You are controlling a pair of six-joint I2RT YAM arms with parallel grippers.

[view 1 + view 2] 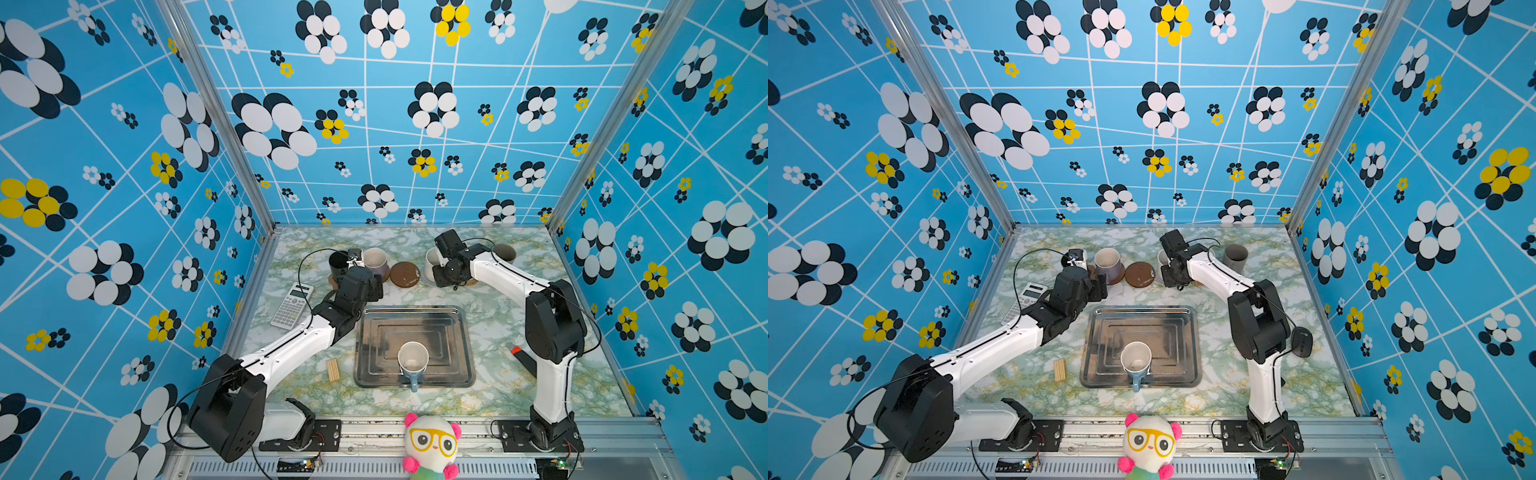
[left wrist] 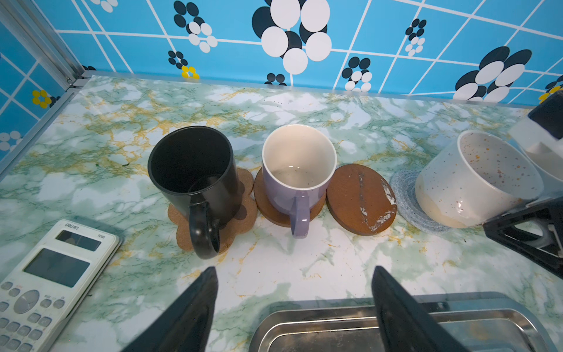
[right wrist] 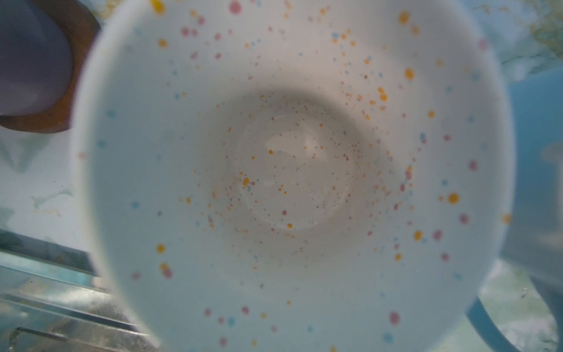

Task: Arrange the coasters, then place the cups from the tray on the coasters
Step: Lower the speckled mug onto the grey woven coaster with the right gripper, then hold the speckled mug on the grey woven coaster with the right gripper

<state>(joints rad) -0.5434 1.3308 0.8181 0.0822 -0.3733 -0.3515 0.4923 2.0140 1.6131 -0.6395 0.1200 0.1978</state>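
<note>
near: light blue handled mug (image 1: 412, 361) waits in ridged stainless-steel tray (image 1: 374, 332). left gripper (image 2: 294, 269) wide open, empty. far row: black mug (image 2: 195, 170), lavender mug (image 2: 298, 183) seated; dark brown disc coaster (image 2: 359, 199) bare; right gripper (image 2: 537, 146) pinching white speckled mug (image 2: 472, 179) over grey-blue woven coaster (image 2: 405, 198).

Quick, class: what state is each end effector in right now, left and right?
Left end effector: open, holding nothing.
Right end effector: closed on the rim of the white speckled cup.

Bright even light, right-wrist view blurred
</note>
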